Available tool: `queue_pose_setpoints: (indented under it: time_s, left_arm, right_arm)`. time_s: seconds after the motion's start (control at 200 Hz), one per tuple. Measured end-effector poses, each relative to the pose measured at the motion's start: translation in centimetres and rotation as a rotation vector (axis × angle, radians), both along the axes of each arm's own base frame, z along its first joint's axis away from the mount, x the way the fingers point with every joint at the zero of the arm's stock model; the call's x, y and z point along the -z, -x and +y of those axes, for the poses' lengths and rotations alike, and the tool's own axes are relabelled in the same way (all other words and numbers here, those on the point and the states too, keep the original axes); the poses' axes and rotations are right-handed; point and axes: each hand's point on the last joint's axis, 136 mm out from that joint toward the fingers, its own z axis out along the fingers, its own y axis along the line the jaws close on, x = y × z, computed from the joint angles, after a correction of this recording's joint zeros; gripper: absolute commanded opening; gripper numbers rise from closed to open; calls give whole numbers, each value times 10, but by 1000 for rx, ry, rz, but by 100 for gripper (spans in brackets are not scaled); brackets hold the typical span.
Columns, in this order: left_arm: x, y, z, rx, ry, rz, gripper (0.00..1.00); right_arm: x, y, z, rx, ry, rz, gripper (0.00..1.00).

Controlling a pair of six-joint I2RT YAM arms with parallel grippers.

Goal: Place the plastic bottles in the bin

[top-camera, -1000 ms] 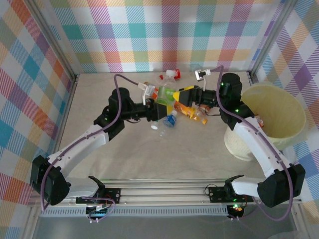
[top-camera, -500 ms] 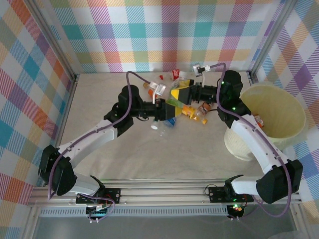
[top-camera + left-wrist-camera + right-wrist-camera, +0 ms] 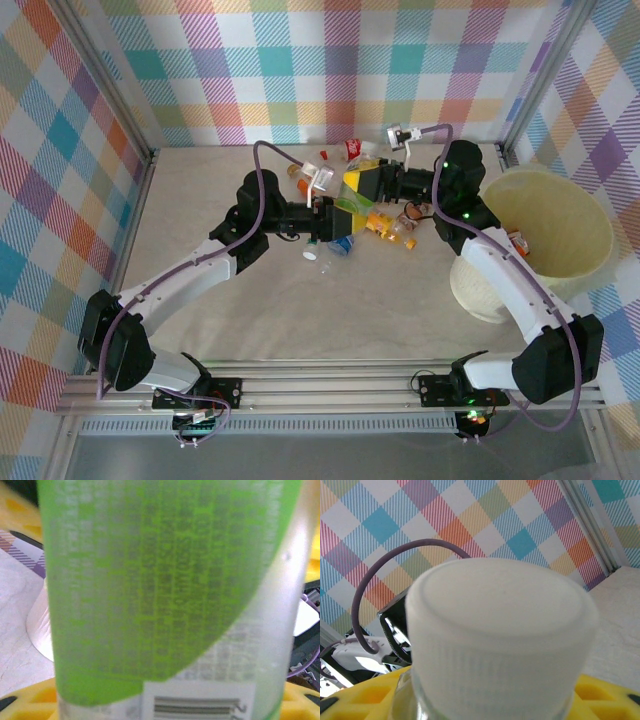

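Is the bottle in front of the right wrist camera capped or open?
Capped: a white cap covers its mouth in the right wrist view.

A lab test cell: plaid walls (image 3: 300, 70), aluminium frame (image 3: 330, 385).

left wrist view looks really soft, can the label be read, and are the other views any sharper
Left wrist: the green-labelled bottle sits too close to the lens, so its print is smeared and unreadable; the barcode is slightly crisper. Right wrist: the white cap is blurred, while the plaid wall behind is sharper. Top external: evenly lit, sharp, no strong glare.
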Motion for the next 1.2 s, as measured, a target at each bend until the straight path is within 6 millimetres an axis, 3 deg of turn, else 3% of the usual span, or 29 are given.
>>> queue_pose_setpoints:
  time_s: [0.135, 0.27, 0.395, 0.615, 0.725, 1.2]
  left_arm:
    - [3, -1, -1, 0, -4, 5, 40]
    - [3, -3, -1, -7, -24, 2, 79]
    - [10, -15, 0, -84, -70, -10, 94]
    - [27, -26, 12, -195, -168, -25, 100]
    - [29, -29, 20, -252, -205, -44, 100]
    - [44, -61, 50, -510, -330, -66, 100]
  right_arm:
    - [3, -2, -1, 14, 14, 8, 40]
    - [4, -5, -4, 51, 33, 12, 36]
    - [13, -17, -12, 171, 83, 43, 35]
    - [34, -38, -36, 392, 190, 66, 31]
    - [33, -43, -54, 515, 232, 39, 30]
    - [-28, -25, -162, 999, 256, -174, 30]
